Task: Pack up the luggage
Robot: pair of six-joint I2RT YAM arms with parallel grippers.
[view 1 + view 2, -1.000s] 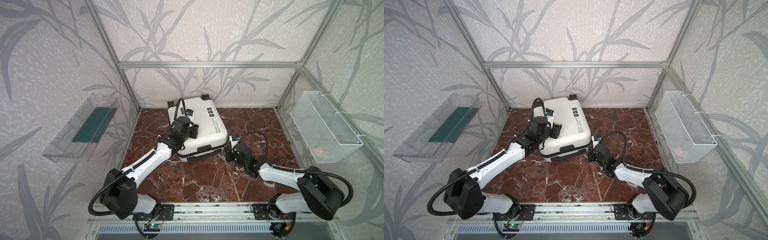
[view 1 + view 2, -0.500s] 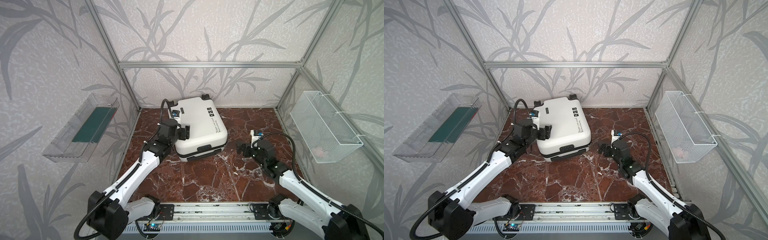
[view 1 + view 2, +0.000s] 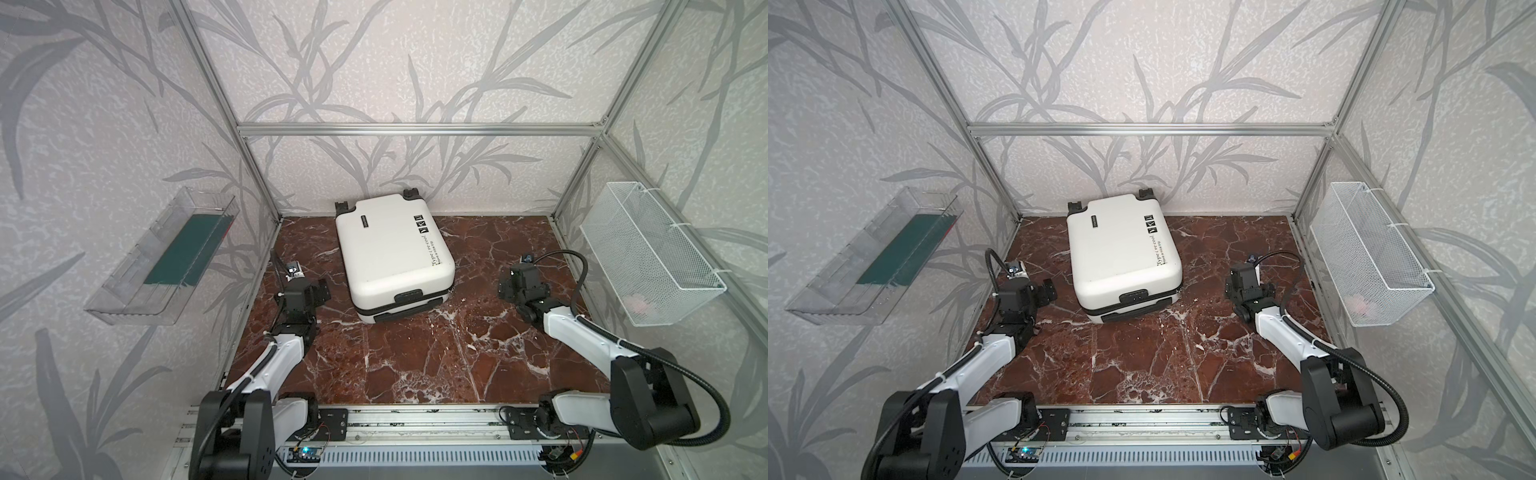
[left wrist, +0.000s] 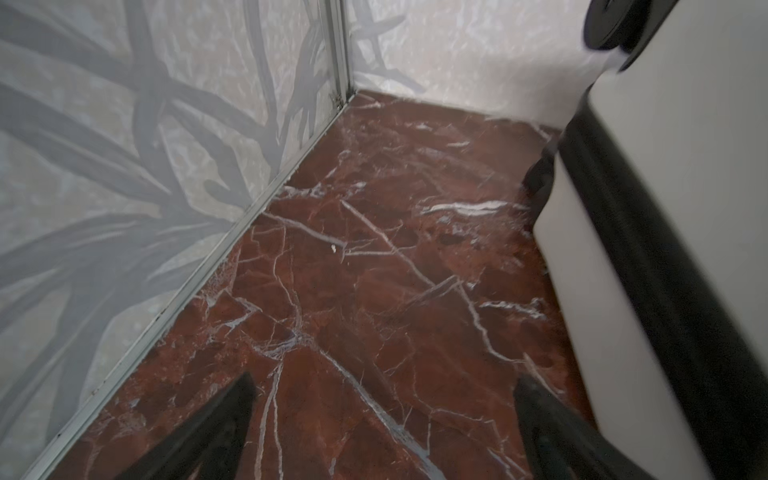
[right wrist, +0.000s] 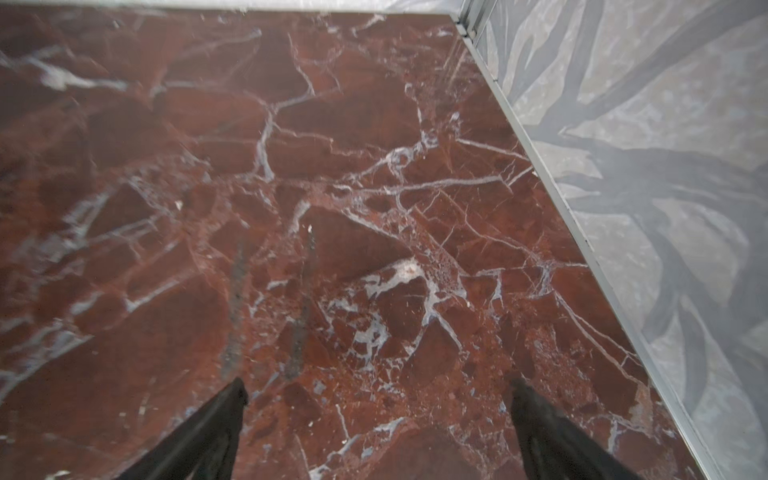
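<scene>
The luggage (image 3: pixel 390 257) (image 3: pixel 1121 253) is a white hard-shell suitcase lying flat and closed on the red marble floor, its black wheels toward the back wall. Its side and black zipper seam fill one edge of the left wrist view (image 4: pixel 665 208). My left gripper (image 3: pixel 316 291) (image 3: pixel 1046 291) (image 4: pixel 382 386) hovers open to the left of the suitcase, clear of it, with only floor between its fingers. My right gripper (image 3: pixel 521 291) (image 3: pixel 1248 291) (image 5: pixel 376 390) stands open to the right of the suitcase, apart from it and holding nothing.
A clear plastic tray (image 3: pixel 166 257) holding a flat dark green item hangs on the left wall. A white wire mesh basket (image 3: pixel 648 257) with something small and pink (image 3: pixel 638 303) inside hangs on the right wall. Aluminium frame posts stand at the corners.
Both arms have drawn back from the suitcase, the left off its left side and the right off its front right corner, toward the side walls. Both grippers have opened wide.
</scene>
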